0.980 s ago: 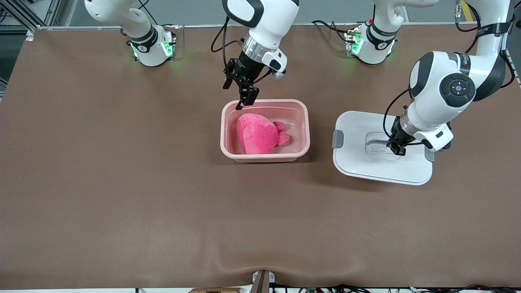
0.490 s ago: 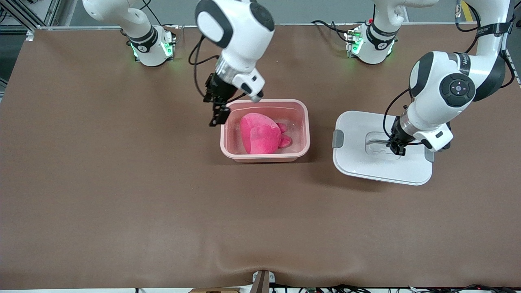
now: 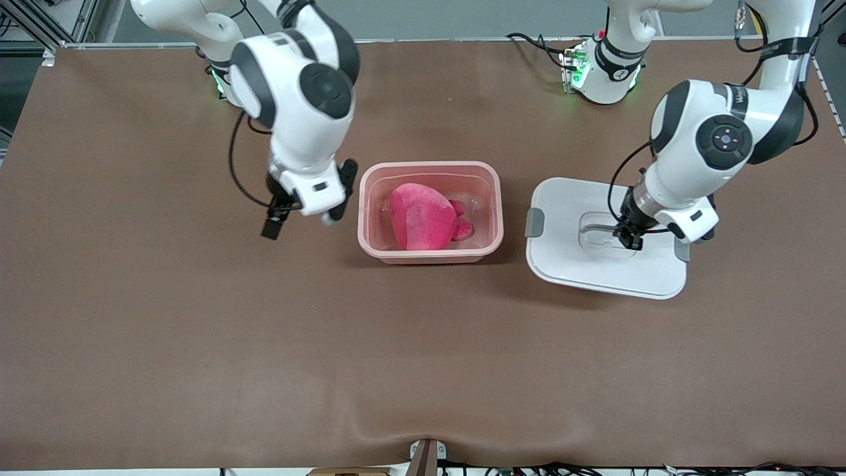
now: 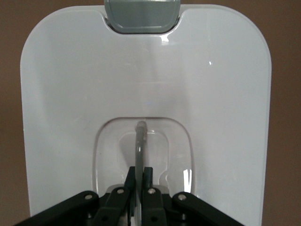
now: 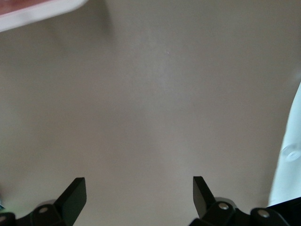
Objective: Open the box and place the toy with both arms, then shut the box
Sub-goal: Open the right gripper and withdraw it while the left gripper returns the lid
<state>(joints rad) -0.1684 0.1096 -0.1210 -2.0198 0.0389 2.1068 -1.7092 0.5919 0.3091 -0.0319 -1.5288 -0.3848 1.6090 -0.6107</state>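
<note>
One toy (image 3: 421,217), one box (image 3: 430,254), one lid (image 3: 581,264)

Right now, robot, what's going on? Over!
Left claw shut on lid handle. Right claw open, over table beside box. Toy in box. Nothing in the way.

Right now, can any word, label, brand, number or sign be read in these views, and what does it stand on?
Nothing can be read.
Left arm: a strip of small print on its black joint band, too small to read.
Arm bases: a small round mark on each black band, too small to read.
Lid, box, toy, table: no text or labels.
</note>
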